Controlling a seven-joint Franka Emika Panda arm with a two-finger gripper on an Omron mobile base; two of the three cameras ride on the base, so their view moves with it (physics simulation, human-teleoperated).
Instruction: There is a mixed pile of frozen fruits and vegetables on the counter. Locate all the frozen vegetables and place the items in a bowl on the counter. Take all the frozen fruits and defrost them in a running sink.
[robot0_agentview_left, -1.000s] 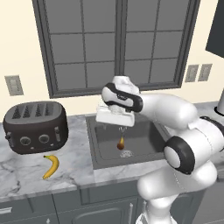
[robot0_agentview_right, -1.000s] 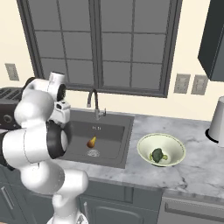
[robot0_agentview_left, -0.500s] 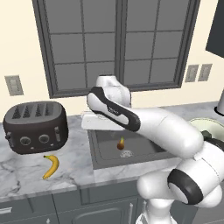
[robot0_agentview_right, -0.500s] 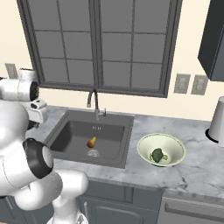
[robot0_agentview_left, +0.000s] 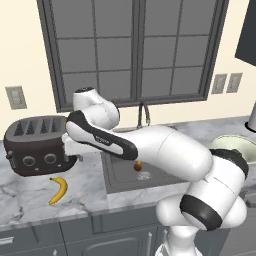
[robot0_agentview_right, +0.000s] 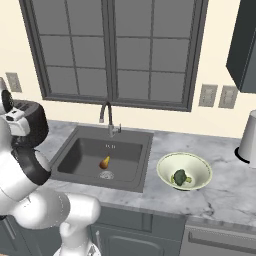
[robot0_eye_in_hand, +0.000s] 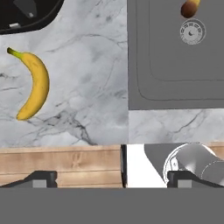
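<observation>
Banana (robot0_eye_in_hand: 32, 84) lies on the counter (robot0_eye_in_hand: 87, 65), up and to the left of the gripper (robot0_eye_in_hand: 111, 178) in the hand view, well clear of both fingertips (robot0_eye_in_hand: 41, 178). Jaws stand wide apart, nothing between them — nothing held. In the left base view the banana (robot0_agentview_left: 58, 190) sits on the marble in front of the toaster (robot0_agentview_left: 35, 145), near the counter's front edge, left of the sink (robot0_agentview_left: 120, 172).

Textures and shapes: banana curved, smooth yellow, with a greenish stem tip and a darker end. Counter is white marble with grey veining, over dark grey cabinets (robot0_agentview_right: 135, 237). Sink (robot0_agentview_right: 80, 155) is a dark grey rectangular basin with rounded inner corners and a round metal drain (robot0_eye_in_hand: 191, 31); a slim arched dark faucet (robot0_agentview_right: 107, 117) stands at its back edge. Toaster is dark, boxy and slotted on top, with knobs on its face.

Containers: in the sink, a small reddish-brown pear-shaped fruit (robot0_agentview_right: 104, 162) rests on the basin floor just beside the drain — the hand view shows its rounded brown end (robot0_eye_in_hand: 190, 8) right above the drain ring. The bowl (robot0_agentview_right: 197, 167) stands on the counter right of the sink, wide and shallow, pale green with a lighter rim. Inside it lies a dark green broccoli floret (robot0_agentview_right: 180, 177), small against the bowl, near the middle.
</observation>
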